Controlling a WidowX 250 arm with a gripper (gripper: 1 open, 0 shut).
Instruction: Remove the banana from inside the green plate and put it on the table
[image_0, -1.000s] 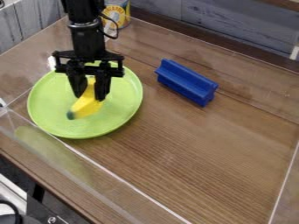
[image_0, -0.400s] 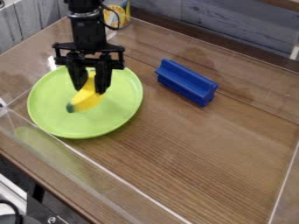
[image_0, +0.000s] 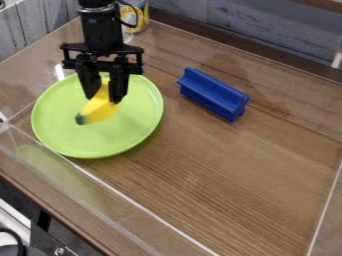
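The banana (image_0: 95, 109) is small, curved and yellow with a dark green tip. It hangs tilted just above the middle of the lime-green plate (image_0: 54, 135), its green end pointing down and left. My gripper (image_0: 102, 92) points straight down over the plate and is shut on the banana's upper end, its black fingers (image_0: 118, 84) on either side of it. The plate rests on the brown wood-grain table (image_0: 227, 170) at the left.
A blue rectangular block (image_0: 214, 93) lies on the table right of the plate. Clear acrylic walls (image_0: 160, 215) edge the tabletop at the front and left. A yellow object (image_0: 130, 15) sits behind the arm at the back.
The gripper has lifted the banana slightly off the plate's floor. It stays over the plate's middle.
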